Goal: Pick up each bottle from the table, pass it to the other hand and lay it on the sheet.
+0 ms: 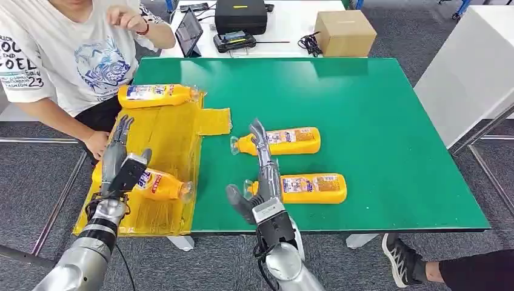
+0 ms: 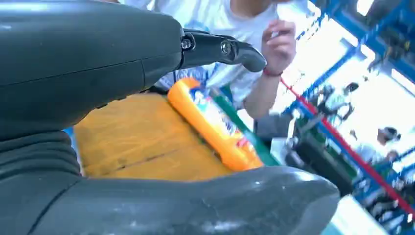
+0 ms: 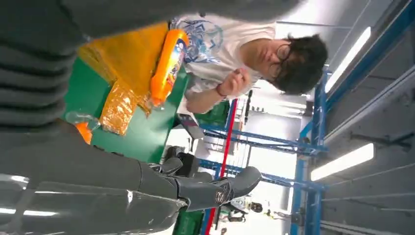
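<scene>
Four orange bottles lie on their sides around a yellow sheet (image 1: 162, 130) spread over the left end of the green surface (image 1: 376, 133). One bottle (image 1: 156, 95) rests along the sheet's far edge; a second (image 1: 159, 185) lies on the sheet's near part, just beside the left robot hand (image 1: 120, 159), which hovers there with fingers spread, grasping nothing. Off the sheet to its right, a third bottle (image 1: 285, 141) and a fourth (image 1: 309, 188) lie on bare surface. The right robot hand (image 1: 260, 176) reaches between those two, fingers stretched out and released, its fingertips over the third bottle's neck. A person (image 1: 73, 54) in a white printed shirt sits beyond the sheet, one hand (image 1: 97, 143) at its left edge.
</scene>
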